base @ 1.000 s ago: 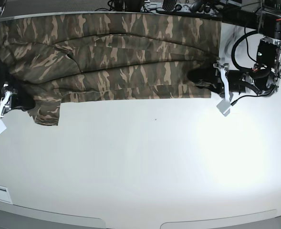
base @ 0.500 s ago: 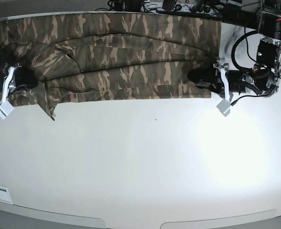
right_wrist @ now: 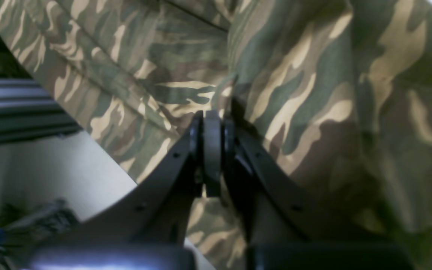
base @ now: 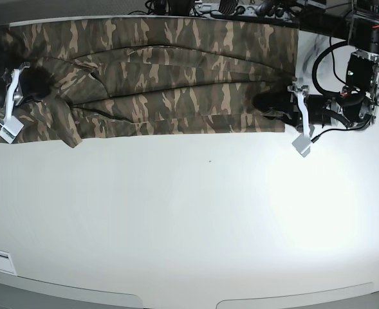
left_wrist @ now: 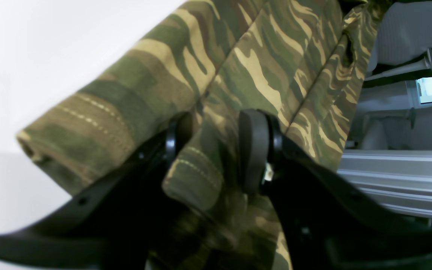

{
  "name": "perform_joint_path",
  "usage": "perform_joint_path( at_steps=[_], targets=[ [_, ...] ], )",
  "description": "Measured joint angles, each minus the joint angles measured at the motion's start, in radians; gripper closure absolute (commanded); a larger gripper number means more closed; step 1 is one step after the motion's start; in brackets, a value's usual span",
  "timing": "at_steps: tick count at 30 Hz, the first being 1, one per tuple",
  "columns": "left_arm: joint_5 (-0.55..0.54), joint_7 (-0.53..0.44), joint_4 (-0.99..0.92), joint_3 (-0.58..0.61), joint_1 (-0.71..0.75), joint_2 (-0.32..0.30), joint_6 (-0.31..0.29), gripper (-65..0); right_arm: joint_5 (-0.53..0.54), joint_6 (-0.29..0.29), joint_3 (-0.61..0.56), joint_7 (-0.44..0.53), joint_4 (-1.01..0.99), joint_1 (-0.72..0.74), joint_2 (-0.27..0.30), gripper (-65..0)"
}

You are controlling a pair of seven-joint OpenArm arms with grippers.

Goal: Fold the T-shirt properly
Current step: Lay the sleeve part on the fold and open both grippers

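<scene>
White surface: a white table [base: 195, 219] is filling most of the base view, and the shirt is lying along its far edge.
T-shirt: one T-shirt [base: 170, 84] in camouflage print of olive green, brown and tan is stretching as a long folded band from one side of the table to the other. Several lengthwise folds are running through it, and layers are overlapping. A stitched hem is showing at the end nearest the left wrist camera.
T-shirt ends: on the left of the base view the cloth is bunching and a flap is hanging toward the near side; on the right the end is lying straight.
Left arm: it is reaching in low from the right of the base view, with black cables looping behind it.
Left gripper: the left gripper [left_wrist: 216, 150] is holding its jaws apart around a thick fold of the hem, and they are not yet closed on the cloth.
Right arm: it is coming in at the left edge of the base view, level with the bunched end.
Right gripper: the right gripper [right_wrist: 213, 146] is pinching the T-shirt, jaws pressed together on a thin fold.
Count: one shirt, two arms, two grippers.
</scene>
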Motion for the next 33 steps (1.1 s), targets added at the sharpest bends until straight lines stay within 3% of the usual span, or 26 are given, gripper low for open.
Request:
perform_joint_path(
  at_steps=[5,14,27,33],
  targets=[
    [0.000,0.000,0.000,0.000,0.000,0.000,0.000,-23.7,0.007,0.000,0.000,0.000,0.038,-0.052,0.031,0.0],
    [0.001,0.008,0.000,0.000,-0.006,0.000,0.000,-23.7,0.007,0.000,0.000,0.001,0.038,-0.134,0.035,0.0],
    [0.018,0.010,0.000,0.000,-0.027,-0.001,0.000,-23.7,0.006,0.000,0.000,0.004,0.037,-0.200,0.105,0.0],
    [0.018,0.008,-0.001,0.000,-0.028,-0.016,0.000,-23.7,-0.068,0.000,0.000,0.008,0.022,-0.201,0.104,0.0]
  ],
)
